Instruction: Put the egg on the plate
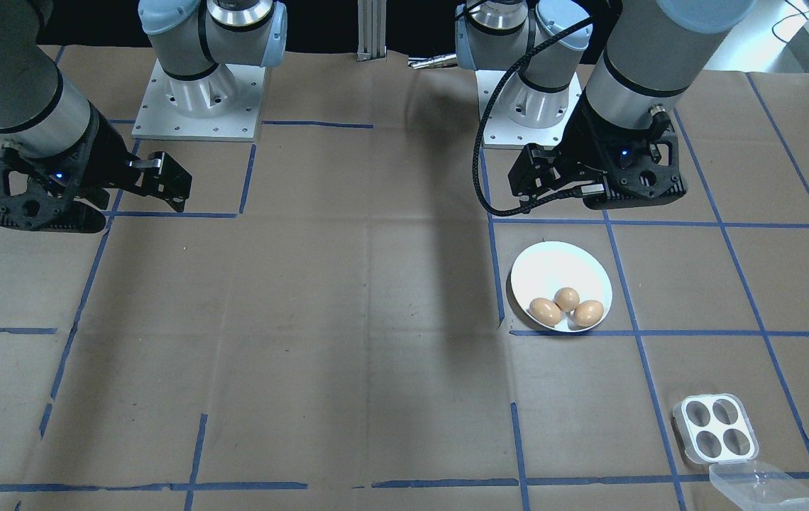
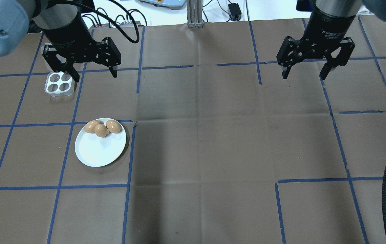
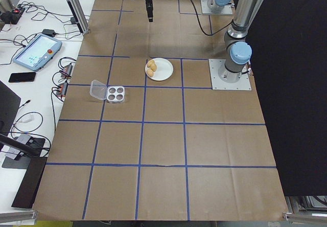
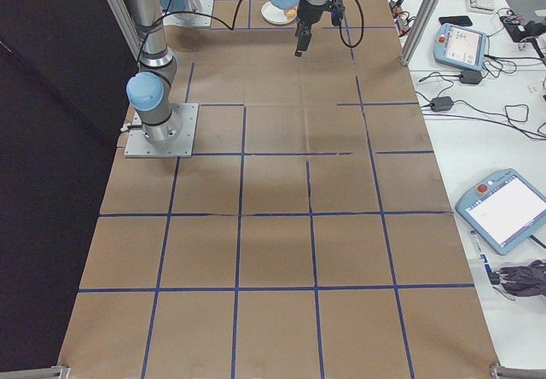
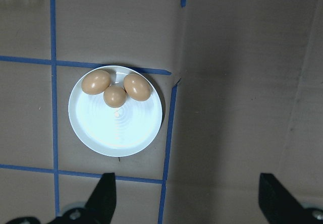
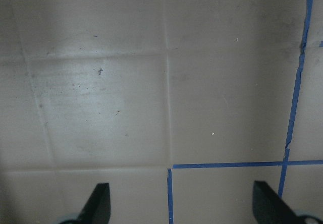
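Brown-shelled and smooth, three eggs (image 2: 101,128) lie clustered and touching one another on the round, glossy white shallow plate (image 2: 98,152), crowded toward the rim on the side farthest from the robot, with the rest of the dish bare. The small white four-hole egg tray (image 2: 58,83), with its clear hinged lid (image 1: 759,488) folded open beside it, shows all four wells empty, and no other egg is visible on the brown paper-covered table (image 2: 199,142) with its blue tape grid. Judging from that, the placing looks not yet begun; I see all three eggs left to carry over. The left gripper (image 2: 93,74) hangs high above the table, beside the plate and well away from the tray, fingers pointing down and spread wide with nothing between them; its wrist camera looks straight down on the plate and the eggs. The right gripper (image 2: 305,74) is well apart on the other side of the table, likewise raised, pointing down, its jaws wide open and empty over bare paper.
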